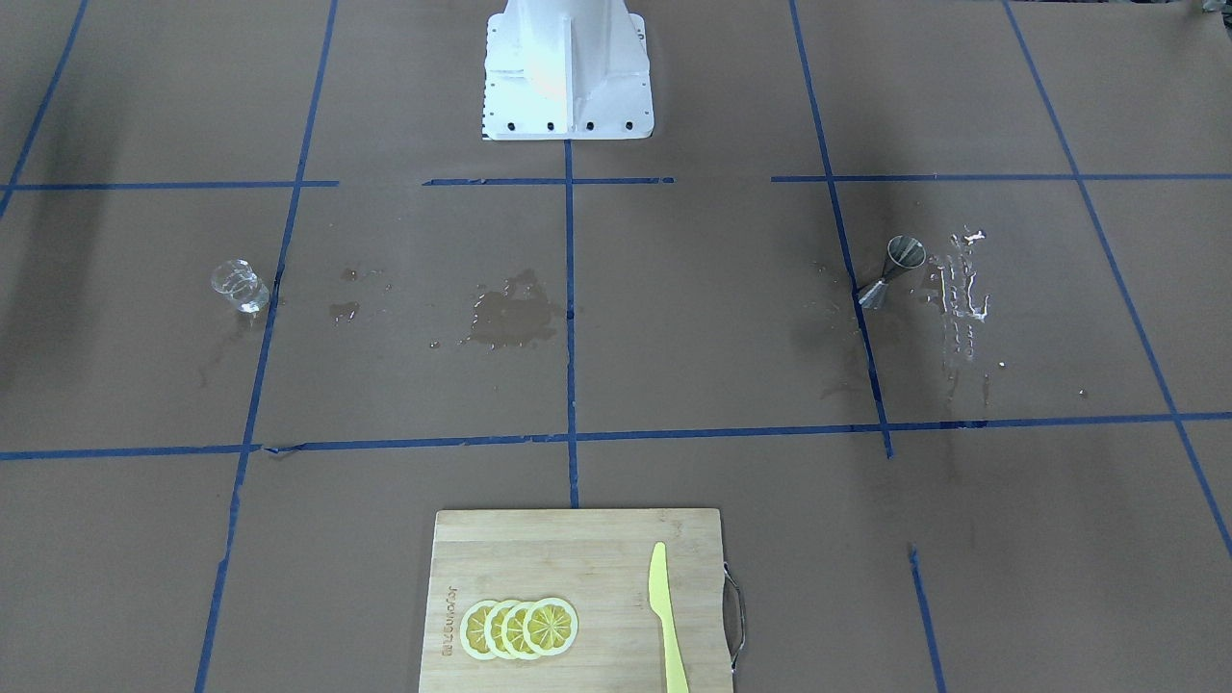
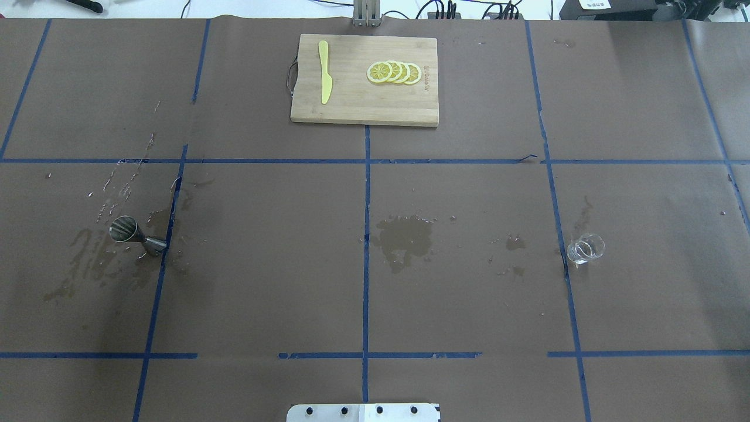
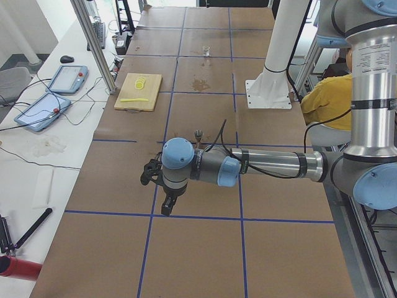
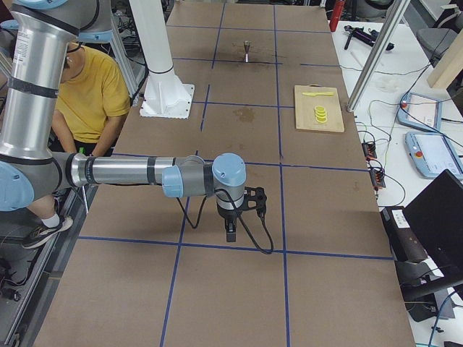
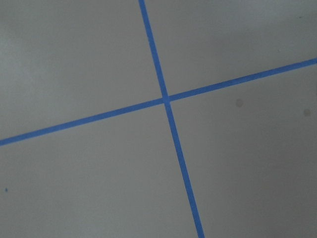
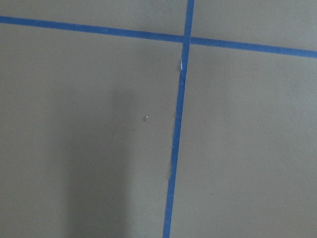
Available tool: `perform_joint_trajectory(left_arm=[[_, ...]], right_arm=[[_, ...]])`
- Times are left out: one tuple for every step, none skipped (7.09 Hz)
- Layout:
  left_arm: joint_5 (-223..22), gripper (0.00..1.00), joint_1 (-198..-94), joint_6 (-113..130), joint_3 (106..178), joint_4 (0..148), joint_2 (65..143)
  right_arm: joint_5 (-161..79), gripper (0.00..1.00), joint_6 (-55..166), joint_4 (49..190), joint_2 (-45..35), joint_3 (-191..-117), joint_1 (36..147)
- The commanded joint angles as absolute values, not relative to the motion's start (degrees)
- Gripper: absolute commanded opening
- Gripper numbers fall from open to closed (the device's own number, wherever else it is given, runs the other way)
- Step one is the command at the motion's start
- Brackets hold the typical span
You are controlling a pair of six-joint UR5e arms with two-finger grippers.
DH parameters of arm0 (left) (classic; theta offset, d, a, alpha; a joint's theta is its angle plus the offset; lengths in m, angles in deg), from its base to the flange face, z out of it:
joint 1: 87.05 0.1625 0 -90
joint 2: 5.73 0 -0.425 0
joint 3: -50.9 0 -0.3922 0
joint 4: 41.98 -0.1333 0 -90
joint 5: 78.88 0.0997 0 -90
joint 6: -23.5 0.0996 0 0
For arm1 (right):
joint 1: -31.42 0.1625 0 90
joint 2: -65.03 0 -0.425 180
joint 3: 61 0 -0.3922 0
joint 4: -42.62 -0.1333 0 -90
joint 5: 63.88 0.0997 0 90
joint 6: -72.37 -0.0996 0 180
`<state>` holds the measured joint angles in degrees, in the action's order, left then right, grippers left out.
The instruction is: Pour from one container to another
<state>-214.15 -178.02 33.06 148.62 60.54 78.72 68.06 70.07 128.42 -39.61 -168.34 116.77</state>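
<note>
Two containers on my worktop (image 2: 263, 293), both just sitting there. The jigger (image 2: 136, 235) is the steel hourglass kind, two cones joined at a thin waist. It's standing upright with one open mouth facing up. It's at middle left of the overhead view and middle right of the front-facing one. The glass (image 2: 585, 248) is small, clear and upright too, over at middle right of the overhead view, well apart from the jigger. Can't tell if there's anything in either.
</note>
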Motion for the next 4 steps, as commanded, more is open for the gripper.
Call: perform_joint_trajectory(left_arm=[[-215.1, 1.0, -178.0, 33.2, 144.6, 78.9, 79.2], [-215.5, 1.0, -178.0, 32.7, 139.0, 91.7, 79.4], [-218.2, 1.0, -178.0, 30.6, 138.4, 93.4, 79.4], [-219.4, 1.0, -178.0, 30.4, 138.4, 95.4, 79.8]], right_arm=[[68.2, 1.0, 70.0, 127.3, -37.4, -168.0, 116.8], [68.2, 1.0, 69.9, 125.0, -38.0, -167.7, 116.9], [68.4, 1.0, 69.5, 124.2, -38.1, -167.6, 116.9], [68.4, 1.0, 69.4, 124.1, -37.9, -167.7, 117.1]])
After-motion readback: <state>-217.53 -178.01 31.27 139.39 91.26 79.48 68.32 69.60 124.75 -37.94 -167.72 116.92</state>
